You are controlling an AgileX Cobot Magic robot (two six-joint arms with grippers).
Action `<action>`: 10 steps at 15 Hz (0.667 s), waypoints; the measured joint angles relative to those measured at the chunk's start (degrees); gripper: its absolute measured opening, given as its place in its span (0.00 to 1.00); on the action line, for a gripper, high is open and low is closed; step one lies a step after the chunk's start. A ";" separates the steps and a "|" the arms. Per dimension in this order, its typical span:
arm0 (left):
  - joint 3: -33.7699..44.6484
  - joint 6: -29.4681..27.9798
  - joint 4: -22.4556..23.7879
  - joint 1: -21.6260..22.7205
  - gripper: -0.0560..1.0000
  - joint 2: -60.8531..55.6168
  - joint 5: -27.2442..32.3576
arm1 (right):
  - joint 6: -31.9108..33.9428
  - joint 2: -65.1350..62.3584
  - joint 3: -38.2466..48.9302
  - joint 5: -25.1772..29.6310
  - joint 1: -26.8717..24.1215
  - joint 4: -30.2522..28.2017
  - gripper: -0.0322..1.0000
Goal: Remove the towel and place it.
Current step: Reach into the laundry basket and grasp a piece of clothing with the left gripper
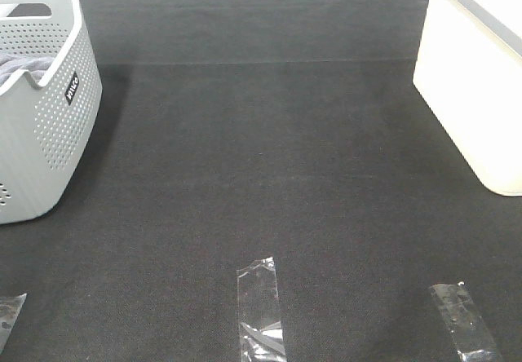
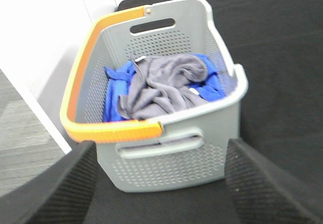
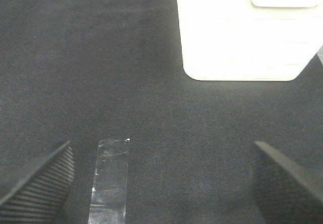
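Observation:
The towel is a crumpled grey-lavender cloth lying inside the grey basket, on top of a bright blue cloth. In the high view only a sliver of the towel shows over the basket's rim at the far left. My left gripper hovers above and short of the basket, jaws wide open and empty. My right gripper is also open and empty, above the dark mat. Neither gripper shows in the high view.
The basket has an orange handle folded to one side. A white bin stands at the right edge, also seen as the white bin ahead of my right gripper. Strips of clear tape lie on the mat's front.

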 joint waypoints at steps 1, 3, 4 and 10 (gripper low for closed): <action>-0.40 -1.49 2.29 0.00 0.70 5.67 -3.32 | 0.00 0.00 0.00 0.00 0.00 0.00 0.88; -4.47 -8.59 7.73 0.00 0.70 20.91 -7.91 | 0.00 0.00 0.00 0.00 0.00 0.00 0.88; -7.05 -11.29 10.03 0.00 0.70 26.81 -8.42 | 0.00 0.00 0.00 0.00 0.00 0.00 0.88; -26.36 -18.51 13.87 3.21 0.69 61.65 -9.40 | 0.00 0.00 0.00 0.00 0.00 0.00 0.88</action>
